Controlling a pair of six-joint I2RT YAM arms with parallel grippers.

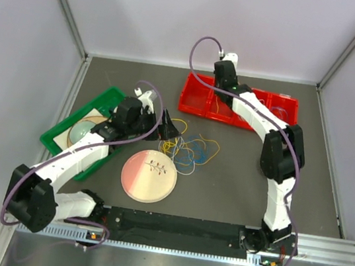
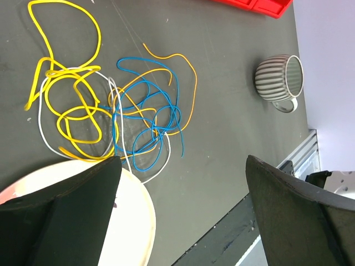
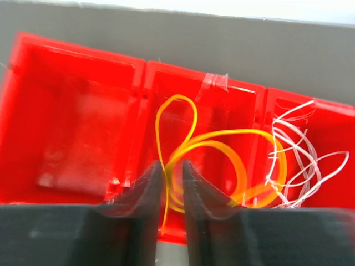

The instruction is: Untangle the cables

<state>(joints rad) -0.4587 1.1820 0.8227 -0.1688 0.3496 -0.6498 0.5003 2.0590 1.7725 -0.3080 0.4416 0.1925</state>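
Thin yellow cable (image 3: 165,205) is pinched in our right gripper (image 3: 170,166) over the red plastic tray's (image 3: 77,127) middle compartment, likely for sorting; our left gripper (image 2: 182,166) gapes wide.

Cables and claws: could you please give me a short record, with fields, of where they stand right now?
right claw: shut on a yellow cable, above the red tray
yellow cable: its loops stretch from the tray's middle compartment across the divider, over the white cable's compartment
white cable: in the compartment next to the middle one
left claw: open, holding nothing, above the table by the plate
tangle: yellow, blue, orange and white cables intertwined on the table, beside the plate
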